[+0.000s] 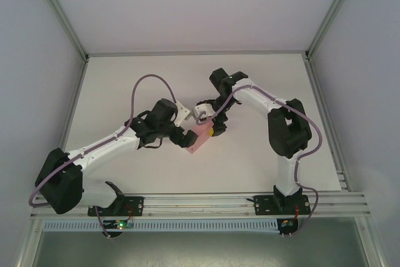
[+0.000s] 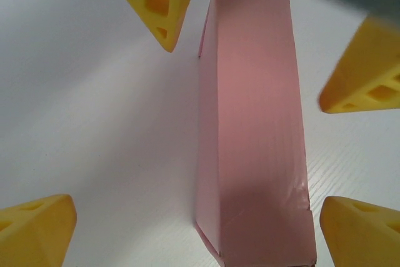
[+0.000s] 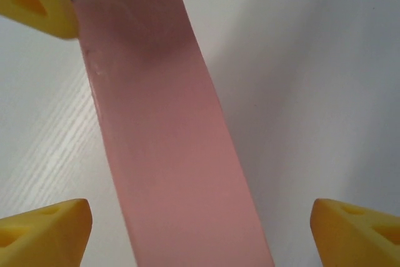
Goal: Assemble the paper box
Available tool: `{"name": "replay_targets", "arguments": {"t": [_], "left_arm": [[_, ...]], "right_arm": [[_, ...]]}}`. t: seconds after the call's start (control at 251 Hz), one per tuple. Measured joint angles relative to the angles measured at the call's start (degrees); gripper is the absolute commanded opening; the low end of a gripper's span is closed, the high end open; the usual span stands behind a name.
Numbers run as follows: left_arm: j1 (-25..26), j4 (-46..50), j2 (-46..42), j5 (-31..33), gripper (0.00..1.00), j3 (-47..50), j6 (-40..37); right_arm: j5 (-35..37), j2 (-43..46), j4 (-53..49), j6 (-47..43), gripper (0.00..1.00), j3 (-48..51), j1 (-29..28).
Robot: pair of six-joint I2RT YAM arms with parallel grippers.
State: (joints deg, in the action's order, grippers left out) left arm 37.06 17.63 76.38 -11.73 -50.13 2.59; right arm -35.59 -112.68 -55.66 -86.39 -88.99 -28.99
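Looking down at the white desk [image 1: 262, 85], the pink box [image 2: 256, 123] lies in the middle of it, right under both wrists. It looks folded into a long sleeve with real sides, but the far end seems open, so I'd guess closing the ends is what's left. Left gripper [image 2: 199, 229] straddles it, jaws wide apart, not touching. Right gripper [image 3: 200, 232] same deal, spread wide, holding nothing.
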Motion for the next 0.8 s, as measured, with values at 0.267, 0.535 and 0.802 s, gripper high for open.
{"name": "replay_targets", "arguments": {"t": [0.267, 0.535, 0.802], "left_arm": [[-0.02, -0.33, -1.60, 0.07, 1.00, 1.55, 0.44], [-0.04, -0.37, -3.56, 1.92, 1.00, 2.08, 1.27], [-0.07, -0.44, -9.99, 5.38, 1.00, 4.79, 3.58]], "right_arm": [[3.85, 1.49, 5.77, 2.99, 0.36, 7.93, -0.13], [7.15, 12.76, 16.35, 9.77, 0.29, 15.76, 1.07], [29.83, 20.74, 49.51, 21.97, 0.27, 28.83, 1.46]]}}
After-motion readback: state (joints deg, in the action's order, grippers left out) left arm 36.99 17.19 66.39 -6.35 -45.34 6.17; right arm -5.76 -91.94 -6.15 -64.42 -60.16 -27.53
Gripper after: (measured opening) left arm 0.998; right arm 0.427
